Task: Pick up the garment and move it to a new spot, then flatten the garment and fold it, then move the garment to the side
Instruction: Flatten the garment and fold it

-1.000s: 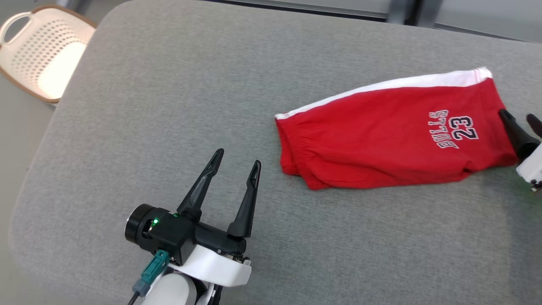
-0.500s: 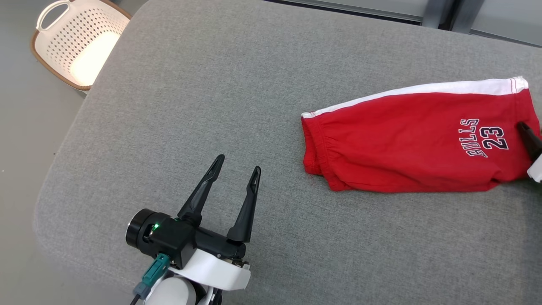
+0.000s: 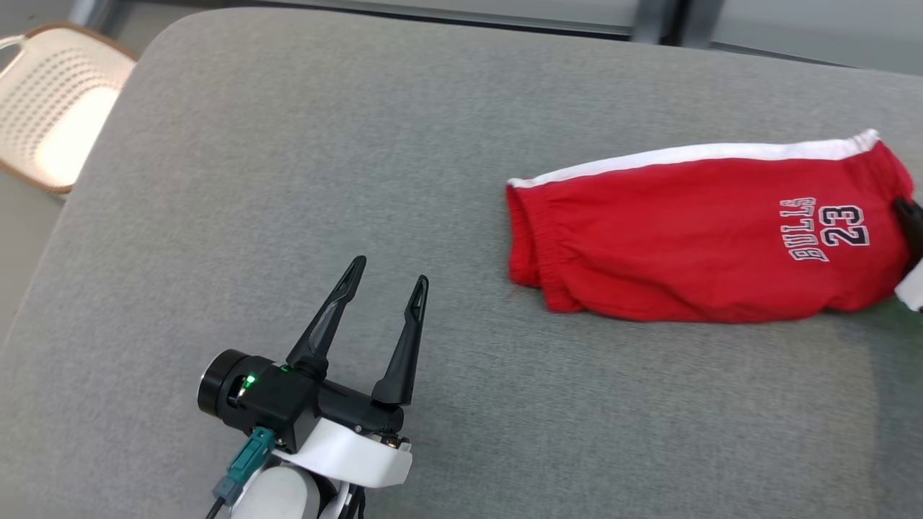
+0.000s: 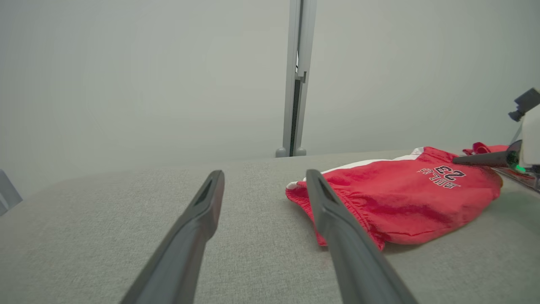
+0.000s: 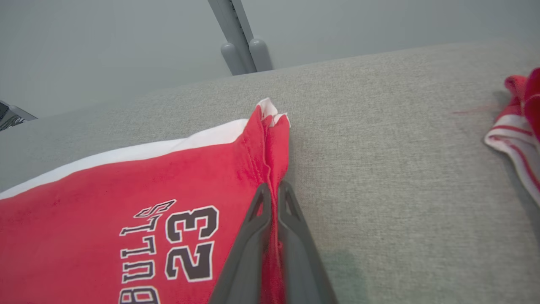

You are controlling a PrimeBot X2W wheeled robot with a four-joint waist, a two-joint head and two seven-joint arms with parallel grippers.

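Note:
The garment [image 3: 685, 238] is a pair of red shorts with a white side stripe and "BULLS 23" print, folded and lying flat on the grey cushion at the right. It also appears as the garment [image 4: 396, 202] and the garment [image 5: 126, 202]. My right gripper [image 5: 272, 189] is shut on the garment's hem edge, which is pinched up between its fingers; it shows as the right gripper [image 3: 910, 216] at the frame's right edge. My left gripper [image 3: 386, 268] hovers open and empty over the cushion, well left of the shorts, seen also as the left gripper [image 4: 263, 179].
The grey cushion [image 3: 360, 144] spans the scene, its rounded edge at the left. A pale perforated basket [image 3: 50, 108] stands on the floor beyond the left corner. Another red and white striped cloth [image 5: 521, 126] lies to the right of the shorts.
My right gripper has gone from open to shut on the hem of the shorts. The head camera has shifted; the left gripper stays open in place.

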